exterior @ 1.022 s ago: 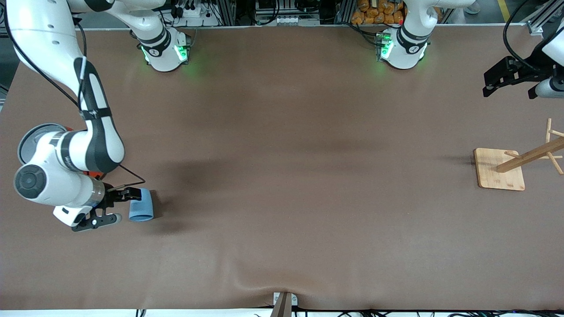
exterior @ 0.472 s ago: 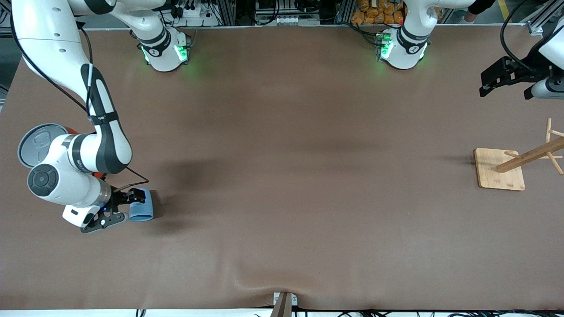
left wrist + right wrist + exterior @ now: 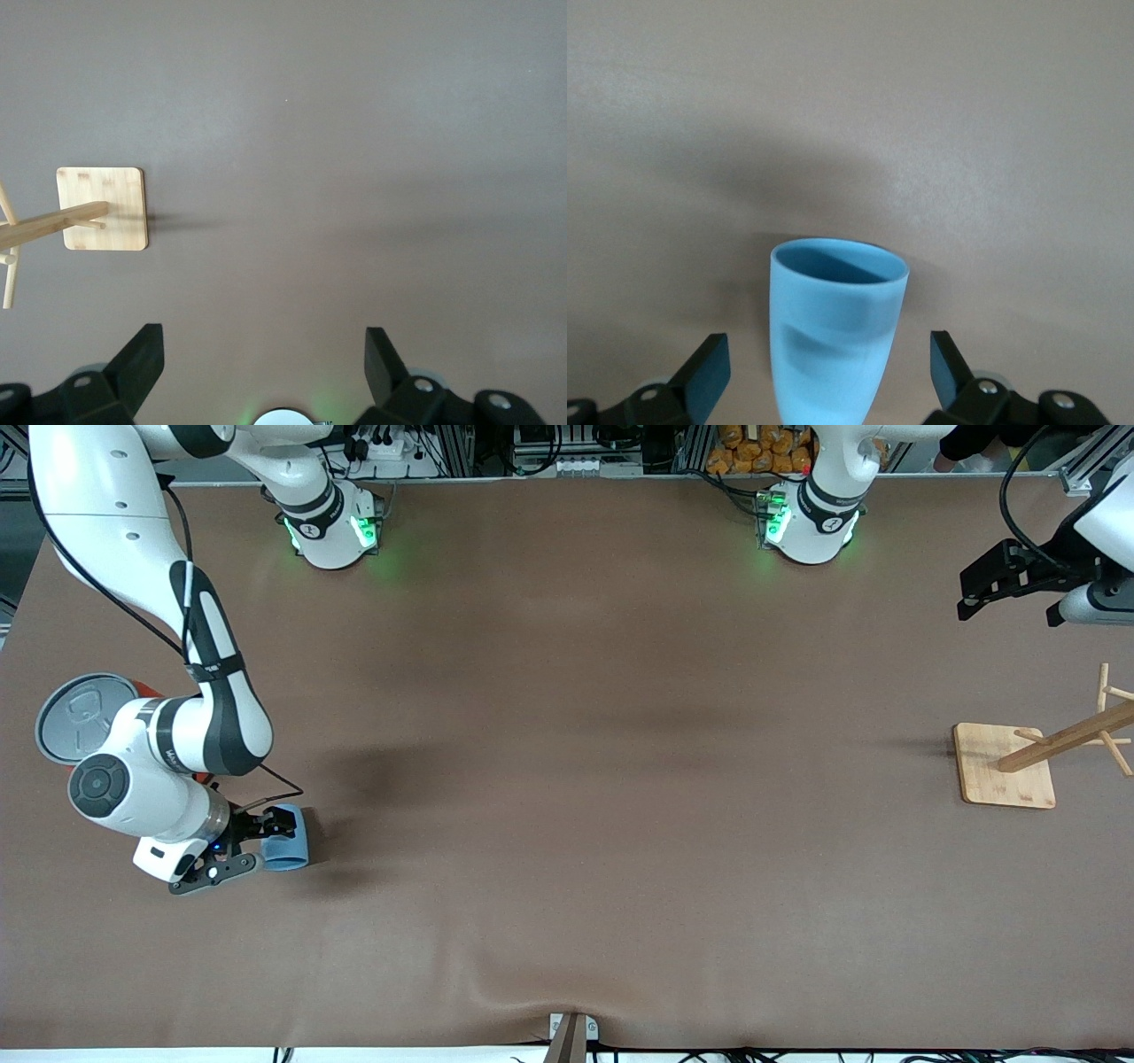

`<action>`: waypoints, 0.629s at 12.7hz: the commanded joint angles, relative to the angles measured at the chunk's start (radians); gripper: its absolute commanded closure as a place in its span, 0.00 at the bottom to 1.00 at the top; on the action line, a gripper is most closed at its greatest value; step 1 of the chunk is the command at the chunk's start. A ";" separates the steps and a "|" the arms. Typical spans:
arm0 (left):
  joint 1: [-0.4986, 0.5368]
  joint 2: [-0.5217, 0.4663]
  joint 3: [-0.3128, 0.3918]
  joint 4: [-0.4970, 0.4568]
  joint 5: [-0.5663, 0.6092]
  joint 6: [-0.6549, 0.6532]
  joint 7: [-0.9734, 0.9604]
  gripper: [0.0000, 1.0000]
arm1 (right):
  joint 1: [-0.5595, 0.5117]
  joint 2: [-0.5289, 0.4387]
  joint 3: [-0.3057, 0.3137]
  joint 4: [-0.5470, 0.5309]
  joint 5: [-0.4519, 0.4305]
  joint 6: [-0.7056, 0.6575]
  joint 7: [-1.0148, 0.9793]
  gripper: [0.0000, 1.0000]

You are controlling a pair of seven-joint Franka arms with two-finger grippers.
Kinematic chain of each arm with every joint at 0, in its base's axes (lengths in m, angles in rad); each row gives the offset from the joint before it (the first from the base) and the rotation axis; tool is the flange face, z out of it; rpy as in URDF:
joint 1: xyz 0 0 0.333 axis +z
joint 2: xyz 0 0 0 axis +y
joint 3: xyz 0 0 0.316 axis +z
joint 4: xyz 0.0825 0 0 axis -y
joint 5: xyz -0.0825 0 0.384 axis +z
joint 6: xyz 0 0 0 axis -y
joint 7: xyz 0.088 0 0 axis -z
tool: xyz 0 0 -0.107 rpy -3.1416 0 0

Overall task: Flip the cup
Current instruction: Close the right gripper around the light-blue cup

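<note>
The small light-blue cup is on the brown table at the right arm's end. It seems to lie on its side, with its wider mouth end nearer to the front camera. In the right wrist view the cup shows its darker blue inside at the end away from the fingers. My right gripper is open and above the cup's narrow end. My left gripper is open and empty, up over the left arm's end of the table.
A large orange can with a grey lid stands close to the right arm's wrist, farther from the front camera than the cup. A wooden rack on a square base stands at the left arm's end and shows in the left wrist view.
My right gripper has come down toward the cup, its open fingers still above it. The cup has not moved. My left gripper drifted slightly toward the table's middle.
</note>
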State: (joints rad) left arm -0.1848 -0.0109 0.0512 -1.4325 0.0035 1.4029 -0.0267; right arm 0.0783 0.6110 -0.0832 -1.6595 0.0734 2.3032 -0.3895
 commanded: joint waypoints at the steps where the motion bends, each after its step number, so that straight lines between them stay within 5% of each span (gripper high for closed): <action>1: 0.008 -0.006 -0.031 -0.002 -0.011 0.024 -0.007 0.00 | 0.000 -0.005 -0.001 -0.031 0.017 0.045 -0.054 0.00; 8: 0.005 0.005 -0.031 -0.006 -0.013 0.044 -0.009 0.00 | -0.006 0.006 -0.001 -0.097 0.017 0.159 -0.080 0.00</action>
State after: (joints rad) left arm -0.1849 -0.0050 0.0225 -1.4384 0.0035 1.4368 -0.0316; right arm 0.0761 0.6182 -0.0851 -1.7149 0.0734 2.4015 -0.4428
